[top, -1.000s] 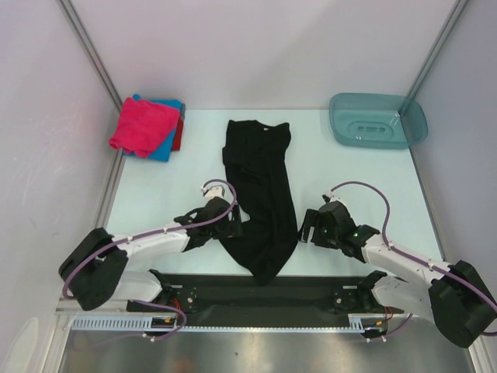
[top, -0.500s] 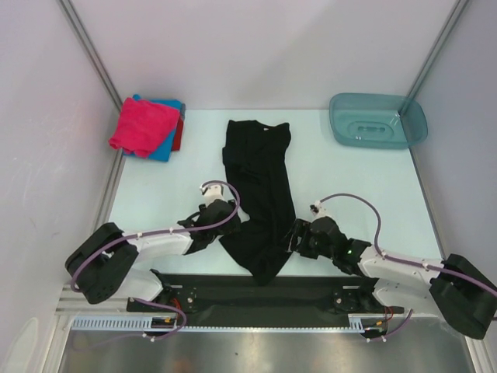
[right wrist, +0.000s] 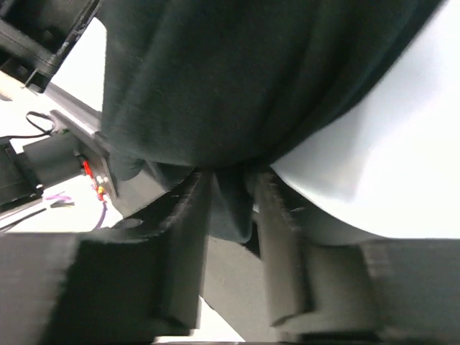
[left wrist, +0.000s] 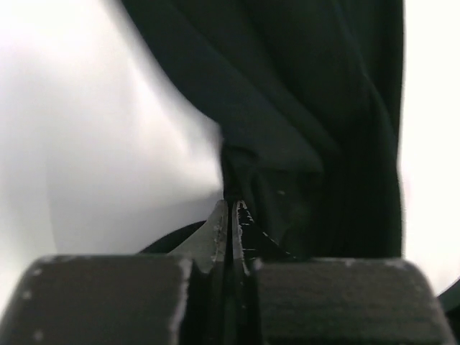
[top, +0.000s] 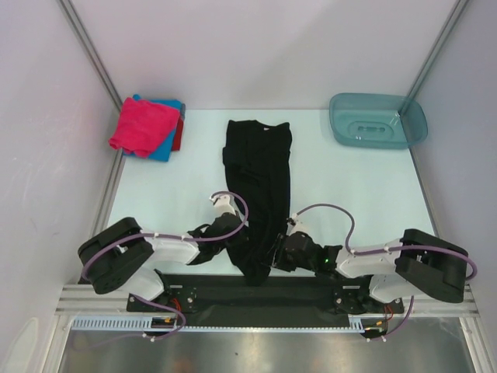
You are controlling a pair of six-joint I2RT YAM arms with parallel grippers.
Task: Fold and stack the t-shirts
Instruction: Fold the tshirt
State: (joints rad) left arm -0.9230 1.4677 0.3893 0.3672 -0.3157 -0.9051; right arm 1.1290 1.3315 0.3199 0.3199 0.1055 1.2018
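From above, the black t-shirt (top: 258, 179) lies lengthwise down the middle of the desk (top: 349, 186), its near end at the near edge. The left end effector (top: 237, 245) is at its left border and the right end effector (top: 273, 256) at its right. The folded pink, blue and red shirts (top: 142, 124) (one stack) sit in the far left corner.

Left wrist: the fingertips are pressed together on a fold of the black cloth.

Right wrist: the fingers are half closed round a bunched hem; whether they pinch it, I cannot tell.

Plain pale walls (top: 272, 47) and grey metal corner posts (top: 91, 50) enclose a mint-green desk (top: 349, 186), evenly lit.
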